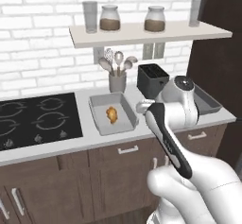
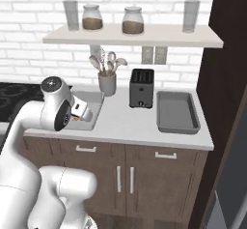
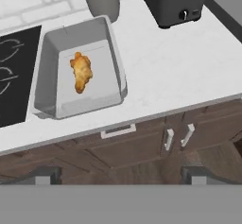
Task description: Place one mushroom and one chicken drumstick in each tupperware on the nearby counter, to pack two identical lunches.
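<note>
One orange-brown chicken drumstick lies in the middle of the left grey tupperware, which sits on the counter beside the stove. The second tupperware stands right of the toaster and holds nothing. My gripper hovers open above the counter's front edge, near the left tupperware, with nothing between its fingers. The mushroom is out of view.
A black toaster stands between the two trays, with a grey utensil holder behind the left one. The black cooktop borders the left tray. A shelf with jars hangs above, and a dark tall cabinet closes off the right.
</note>
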You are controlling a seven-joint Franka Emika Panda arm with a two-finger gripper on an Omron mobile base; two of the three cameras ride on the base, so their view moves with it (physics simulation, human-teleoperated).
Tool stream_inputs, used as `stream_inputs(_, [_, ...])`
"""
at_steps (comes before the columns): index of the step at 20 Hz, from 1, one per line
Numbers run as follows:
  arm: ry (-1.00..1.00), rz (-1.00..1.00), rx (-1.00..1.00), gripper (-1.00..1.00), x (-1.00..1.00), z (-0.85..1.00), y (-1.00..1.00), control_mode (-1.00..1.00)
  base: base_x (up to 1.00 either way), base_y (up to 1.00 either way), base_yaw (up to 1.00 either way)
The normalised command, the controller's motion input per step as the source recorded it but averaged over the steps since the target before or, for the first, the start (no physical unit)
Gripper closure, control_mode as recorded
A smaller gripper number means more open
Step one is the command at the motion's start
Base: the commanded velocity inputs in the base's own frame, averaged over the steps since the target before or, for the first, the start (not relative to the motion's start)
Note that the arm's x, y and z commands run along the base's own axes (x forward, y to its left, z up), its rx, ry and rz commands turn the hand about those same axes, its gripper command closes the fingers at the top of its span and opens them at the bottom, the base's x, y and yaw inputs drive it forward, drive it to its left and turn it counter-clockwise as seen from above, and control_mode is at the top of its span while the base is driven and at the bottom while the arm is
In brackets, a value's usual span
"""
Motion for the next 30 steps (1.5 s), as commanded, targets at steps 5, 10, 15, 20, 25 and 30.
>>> stream_inputs(5, [0.00, 0.00, 0.00, -1.00, 0.00, 0.00, 0.00, 1.00, -1.00, -0.04, 0.00])
stream_inputs(10, [0.00, 0.00, 0.00, -1.00, 0.00, 0.00, 0.00, 1.00, -0.89, -0.32, -0.50])
stream_inputs(15, [0.00, 0.00, 0.00, -1.00, 0.00, 0.00, 0.00, 1.00, -0.65, -0.14, -0.74])
stream_inputs(20, [0.00, 0.00, 0.00, -1.00, 0.00, 0.00, 0.00, 1.00, -0.53, -0.26, -0.78])
stream_inputs(25, [0.00, 0.00, 0.00, -1.00, 0.00, 0.00, 0.00, 1.00, -0.17, -0.22, -0.90])
stream_inputs(30, [0.00, 0.00, 0.00, -1.00, 0.00, 0.00, 0.00, 1.00, 0.00, 0.00, -1.00])
